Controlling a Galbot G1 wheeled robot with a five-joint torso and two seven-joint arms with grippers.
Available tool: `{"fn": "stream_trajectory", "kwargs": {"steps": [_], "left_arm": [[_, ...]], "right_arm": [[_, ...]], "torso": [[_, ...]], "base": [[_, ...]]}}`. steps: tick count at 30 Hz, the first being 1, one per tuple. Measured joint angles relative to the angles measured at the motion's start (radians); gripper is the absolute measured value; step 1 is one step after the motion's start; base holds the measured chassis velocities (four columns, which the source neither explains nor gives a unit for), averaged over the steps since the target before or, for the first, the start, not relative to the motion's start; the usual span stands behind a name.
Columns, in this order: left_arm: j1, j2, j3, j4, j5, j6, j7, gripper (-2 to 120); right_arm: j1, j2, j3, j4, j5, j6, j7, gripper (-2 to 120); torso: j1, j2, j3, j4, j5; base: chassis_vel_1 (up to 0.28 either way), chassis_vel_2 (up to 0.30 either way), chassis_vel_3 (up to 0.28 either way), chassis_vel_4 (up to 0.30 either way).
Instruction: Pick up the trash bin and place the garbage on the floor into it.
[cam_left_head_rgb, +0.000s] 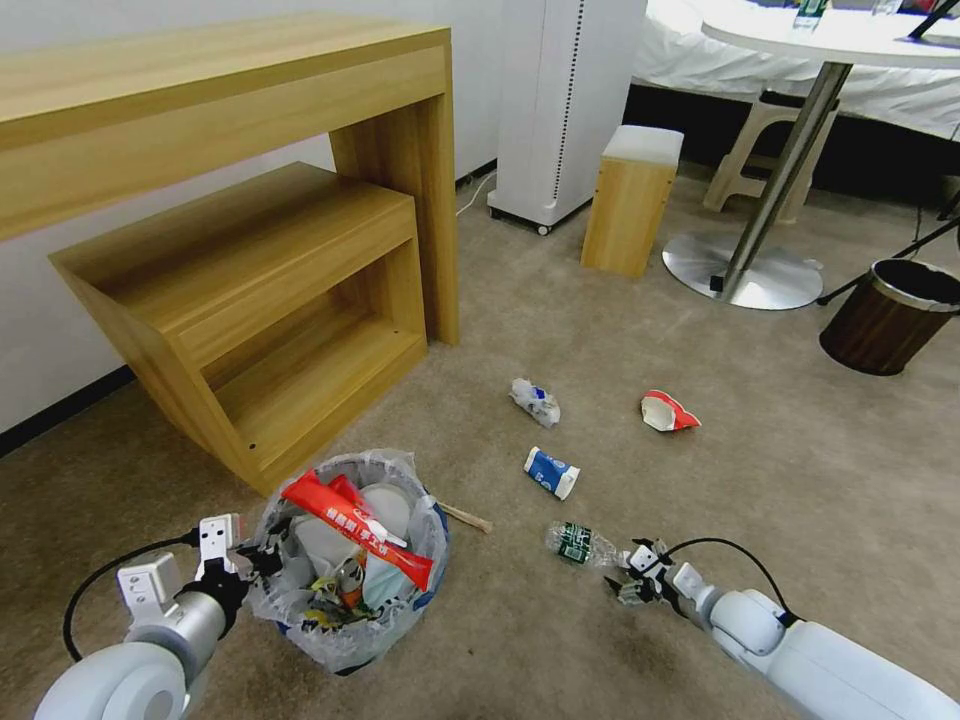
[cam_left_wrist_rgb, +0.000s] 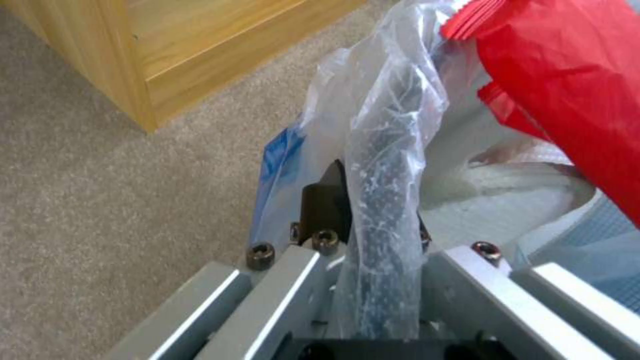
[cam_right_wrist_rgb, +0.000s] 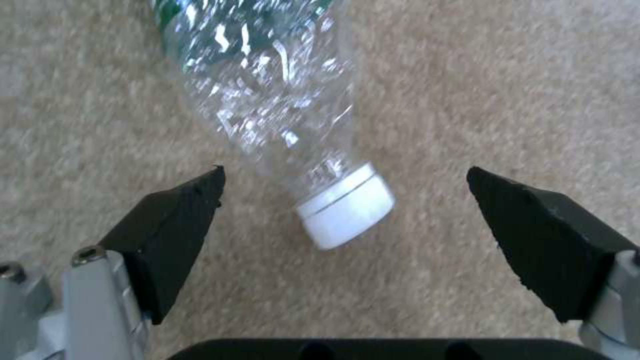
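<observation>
The left tool (cam_left_head_rgb: 258, 556) is clenched on the near rim of the small round blue trash bin (cam_left_head_rgb: 345, 560) lined with crinkly translucent plastic; in the left wrist view its dark fingers (cam_left_wrist_rgb: 325, 205) pinch the bagged rim (cam_left_wrist_rgb: 383, 200) between them. The left arm comes in low from the robot's left, the wrist level with the bin's top. The bin sits on the beige short-pile carpet floor (cam_left_head_rgb: 600, 330) beside the light wooden counter (cam_left_head_rgb: 250, 200), and holds a long red wrapper (cam_left_head_rgb: 362, 525) lying across other litter. The right tool (cam_left_head_rgb: 628, 580) is spread wide, low over the carpet, its black fingertips (cam_right_wrist_rgb: 177, 220) on either side of the white cap of a crushed clear plastic bottle (cam_left_head_rgb: 577, 545) without touching it. The right arm stretches forward from the lower right. Farther out on the carpet lie a blue-and-white crushed cup (cam_left_head_rgb: 552, 472), a crumpled white wad (cam_left_head_rgb: 535, 401) and a red-and-white crumpled cup (cam_left_head_rgb: 668, 412).
</observation>
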Motion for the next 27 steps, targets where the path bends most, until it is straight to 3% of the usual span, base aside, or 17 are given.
{"fn": "stream_trajectory", "kwargs": {"steps": [9,12,17,21,27], "left_arm": [[-0.005,0.001,0.004,0.006,0.002,-0.008,0.003,1],[-0.006,0.004,0.003,0.004,0.001,-0.008,0.003,1],[-0.007,0.003,0.005,0.005,0.001,-0.009,0.003,1],[-0.009,0.0,0.006,0.011,0.002,-0.011,0.003,1],[-0.016,0.002,0.009,0.017,0.002,-0.012,0.003,1]], "right_arm": [[0.002,0.012,0.005,-0.037,-0.023,0.025,0.002,82],[0.01,0.025,-0.001,-0.069,-0.033,0.054,-0.005,65],[0.016,0.032,-0.007,-0.085,-0.04,0.074,-0.012,54],[0.019,0.038,-0.009,-0.099,-0.053,0.096,-0.025,34],[0.024,0.038,-0.008,-0.101,-0.057,0.108,-0.032,31]], "torso": [[0.0,0.0,0.0,0.0,-0.0002],[0.0,0.0,0.0,0.0,0.0],[0.0,0.0,0.0,0.0,-0.0002],[0.0,0.0,0.0,0.0,0.0001],[0.0,0.0,0.0,0.0001,0.0001]], "base": [[0.0,0.0,0.0,0.0],[0.0,0.0,0.0,0.0],[0.0,0.0,0.0,0.0],[0.0,0.0,0.0,0.0],[0.0,0.0,0.0,0.0]]}}
